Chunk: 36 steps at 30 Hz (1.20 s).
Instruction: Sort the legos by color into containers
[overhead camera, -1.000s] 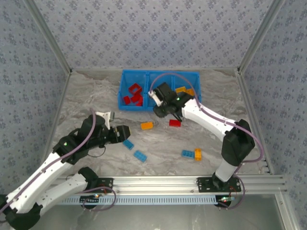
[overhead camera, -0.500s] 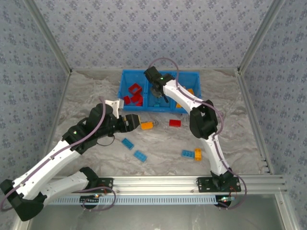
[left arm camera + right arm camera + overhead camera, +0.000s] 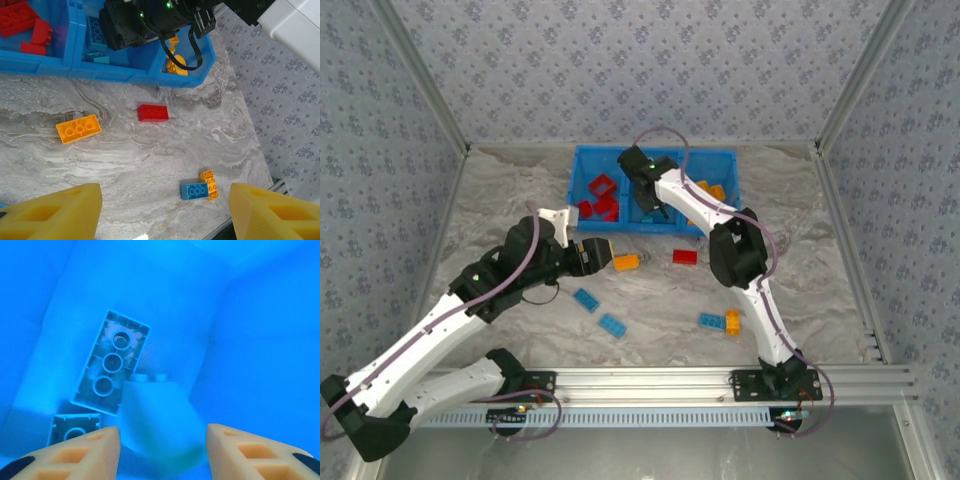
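Note:
The blue bin (image 3: 582, 217) stands at the back, with red legos (image 3: 599, 199) in its left compartment and orange ones (image 3: 704, 189) in its right. My right gripper (image 3: 645, 190) hangs over the middle compartment, open (image 3: 163, 452). A blurred light blue brick (image 3: 157, 422) lies just below its fingers, apart from them, beside an upturned blue brick (image 3: 111, 362). My left gripper (image 3: 603, 255) is open (image 3: 162, 220) over the table, next to an orange brick (image 3: 626, 262) (image 3: 78, 128). A red brick (image 3: 685, 257) (image 3: 153, 113) lies on the table further right.
Two blue bricks (image 3: 586, 300) (image 3: 612, 325) lie in front of my left gripper. A blue brick joined to an orange one (image 3: 720, 321) (image 3: 199, 187) sits right of centre. My right arm (image 3: 740, 250) arches over the table toward the bin.
My right gripper moved down from above the table in front of the bin into the middle compartment. My left gripper moved right, up to the orange brick.

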### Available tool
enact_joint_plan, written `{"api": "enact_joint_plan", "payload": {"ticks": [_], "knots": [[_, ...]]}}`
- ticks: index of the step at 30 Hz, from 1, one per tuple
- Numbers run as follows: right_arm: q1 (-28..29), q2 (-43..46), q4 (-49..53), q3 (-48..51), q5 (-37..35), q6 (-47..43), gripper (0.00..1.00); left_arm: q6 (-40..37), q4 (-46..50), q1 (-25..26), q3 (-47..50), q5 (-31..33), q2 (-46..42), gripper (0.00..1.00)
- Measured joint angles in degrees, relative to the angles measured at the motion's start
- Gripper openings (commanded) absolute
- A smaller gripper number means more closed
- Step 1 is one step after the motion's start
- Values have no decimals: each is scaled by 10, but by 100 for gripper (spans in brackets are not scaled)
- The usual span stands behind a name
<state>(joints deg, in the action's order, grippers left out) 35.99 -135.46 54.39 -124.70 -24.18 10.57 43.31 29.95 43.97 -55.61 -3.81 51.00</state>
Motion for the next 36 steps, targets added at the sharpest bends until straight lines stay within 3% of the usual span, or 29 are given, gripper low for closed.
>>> {"api": "enact_joint_plan", "payload": {"ticks": [6, 11, 15, 21, 28, 36], "knots": [[9, 14, -1, 19, -5, 2, 57, -3, 0, 1, 0, 0, 1, 68], [21, 103, -21, 69, -18, 2, 57, -12, -1, 7, 0, 0, 20, 68], [34, 236, -63, 147, -30, 2, 58, -29, -2, 16, -3, 0, 66, 69], [45, 504, -133, 362, -22, 13, 60, -84, -6, 63, -49, 11, 181, 70], [80, 781, -121, 596, 42, 71, 66, -234, -18, 106, -158, 18, 374, 73], [122, 971, -75, 700, 115, 155, 70, -417, 4, 105, -319, 16, 589, 73]]}}
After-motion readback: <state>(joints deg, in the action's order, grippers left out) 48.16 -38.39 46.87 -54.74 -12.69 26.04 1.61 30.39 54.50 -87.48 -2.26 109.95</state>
